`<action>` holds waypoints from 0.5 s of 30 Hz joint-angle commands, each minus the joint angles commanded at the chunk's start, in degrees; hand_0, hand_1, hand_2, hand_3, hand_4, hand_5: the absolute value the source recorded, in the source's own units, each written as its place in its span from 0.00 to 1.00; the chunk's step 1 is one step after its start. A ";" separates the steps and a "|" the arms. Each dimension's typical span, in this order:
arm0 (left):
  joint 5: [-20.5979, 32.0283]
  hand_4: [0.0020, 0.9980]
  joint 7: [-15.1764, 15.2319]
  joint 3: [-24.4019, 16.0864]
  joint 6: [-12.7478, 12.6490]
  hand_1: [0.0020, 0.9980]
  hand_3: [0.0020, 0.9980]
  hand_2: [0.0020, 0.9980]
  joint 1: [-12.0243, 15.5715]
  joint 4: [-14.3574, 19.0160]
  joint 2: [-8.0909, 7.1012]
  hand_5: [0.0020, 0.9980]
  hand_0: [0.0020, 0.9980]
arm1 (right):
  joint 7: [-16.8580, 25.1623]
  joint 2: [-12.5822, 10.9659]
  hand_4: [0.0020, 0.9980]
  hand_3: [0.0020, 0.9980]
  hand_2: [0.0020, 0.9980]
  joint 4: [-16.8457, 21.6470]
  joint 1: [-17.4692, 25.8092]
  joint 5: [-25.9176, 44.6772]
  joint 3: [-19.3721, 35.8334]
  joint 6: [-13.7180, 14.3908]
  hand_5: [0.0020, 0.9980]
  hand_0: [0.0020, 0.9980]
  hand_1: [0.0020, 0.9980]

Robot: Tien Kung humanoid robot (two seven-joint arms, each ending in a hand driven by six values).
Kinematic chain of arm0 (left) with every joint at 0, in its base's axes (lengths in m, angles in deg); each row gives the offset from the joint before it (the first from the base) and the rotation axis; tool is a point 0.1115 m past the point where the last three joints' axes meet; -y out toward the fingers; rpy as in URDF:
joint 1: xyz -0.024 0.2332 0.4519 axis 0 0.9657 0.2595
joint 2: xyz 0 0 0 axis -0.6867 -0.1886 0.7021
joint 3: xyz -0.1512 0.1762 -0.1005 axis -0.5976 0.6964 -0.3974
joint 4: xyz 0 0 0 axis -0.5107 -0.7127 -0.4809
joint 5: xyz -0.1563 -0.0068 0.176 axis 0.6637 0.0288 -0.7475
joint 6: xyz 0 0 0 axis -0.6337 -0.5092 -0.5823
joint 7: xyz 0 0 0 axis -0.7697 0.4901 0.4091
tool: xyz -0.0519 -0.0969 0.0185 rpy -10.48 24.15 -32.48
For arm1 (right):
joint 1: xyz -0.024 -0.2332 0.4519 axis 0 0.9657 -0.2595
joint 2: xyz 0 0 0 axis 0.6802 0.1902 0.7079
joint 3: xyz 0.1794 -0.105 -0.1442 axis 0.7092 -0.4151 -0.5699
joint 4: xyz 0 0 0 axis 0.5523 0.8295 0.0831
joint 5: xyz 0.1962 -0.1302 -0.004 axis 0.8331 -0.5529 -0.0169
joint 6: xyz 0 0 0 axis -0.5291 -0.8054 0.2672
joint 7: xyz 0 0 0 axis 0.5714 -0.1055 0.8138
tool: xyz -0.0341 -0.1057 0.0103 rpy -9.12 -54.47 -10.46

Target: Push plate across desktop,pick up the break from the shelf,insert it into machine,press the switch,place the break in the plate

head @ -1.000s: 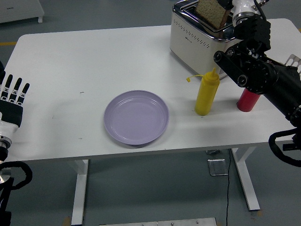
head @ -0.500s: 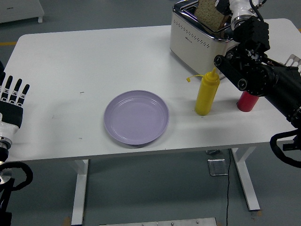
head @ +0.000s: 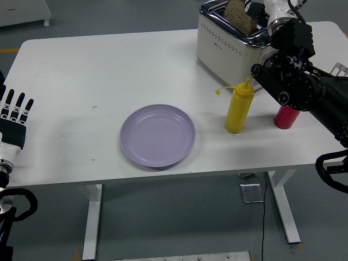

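Bread: brown slice of toast bread stands upright in the slot of the cream-and-chrome toaster at the far right of the white desk, its upper part above the slot rim. Long axis of the slice runs along the slot, roughly left-right and slightly toward the camera.

Right robot hand sits immediately right of the slice, at the slice's right edge and over the toaster top. Fingers appear open at that edge; they are at the frame's top and partly cropped, so I judge it a release, not confirmed. Right arm is by far the nearer one.

Left robot hand rests at the desk's left edge, fingers straight and spread, holding nothing, well apart from everything.

Round lilac plate lies empty near the desk's front edge, centre, well apart from the toaster. Yellow squeeze bottle and red bottle stand between toaster and front edge; red one partly hidden behind the right forearm.

Judgement: insertion step done; switch press next.
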 joint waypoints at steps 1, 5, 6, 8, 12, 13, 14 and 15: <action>0.00 0.61 0.01 -0.04 0.00 0.87 0.80 0.94 0.01 0.01 -0.01 1.00 0.82 | 0.39 -0.31 0.79 1.00 0.98 0.35 -0.06 0.29 0.01 -0.04 0.32 0.86 0.86; 0.04 0.61 0.04 -0.09 0.00 0.87 0.80 0.94 0.02 0.04 -0.02 1.00 0.82 | 1.07 -1.23 0.77 1.00 0.98 1.35 -0.11 1.16 0.09 -0.06 0.31 0.87 0.88; 0.04 0.61 0.05 -0.11 0.00 0.87 0.80 0.94 0.02 0.04 -0.01 1.00 0.82 | 1.18 -1.53 0.77 1.00 0.98 1.71 -0.13 1.44 0.09 -0.02 0.31 0.87 0.88; 0.05 0.61 0.06 -0.15 -0.01 0.87 0.80 0.94 -0.01 0.04 -0.02 1.00 0.82 | 1.27 -2.20 0.77 1.00 0.98 2.55 -0.20 1.93 0.05 0.09 0.31 0.87 0.88; 0.03 0.61 0.09 -0.04 0.03 0.87 0.80 0.94 -0.06 0.10 -0.17 1.00 0.82 | 1.47 -4.28 0.75 0.99 0.97 5.53 -0.26 3.70 -0.48 0.97 0.33 0.88 0.88; 0.02 0.61 0.09 0.00 0.04 0.87 0.80 0.94 -0.07 0.11 -0.20 1.00 0.82 | 1.59 -4.80 0.75 0.99 0.97 6.36 -0.21 4.39 -0.59 1.21 0.33 0.88 0.88; 0.02 0.61 0.10 0.03 0.05 0.87 0.80 0.94 -0.07 0.11 -0.21 1.00 0.82 | 1.78 -5.33 0.75 0.99 0.97 7.32 -0.12 5.29 -0.69 1.42 0.33 0.88 0.88; 0.02 0.61 0.10 0.06 0.05 0.87 0.80 0.94 -0.06 0.11 -0.21 1.00 0.82 | 1.94 -5.75 0.75 0.99 0.97 8.10 -0.04 6.07 -0.78 1.56 0.33 0.88 0.88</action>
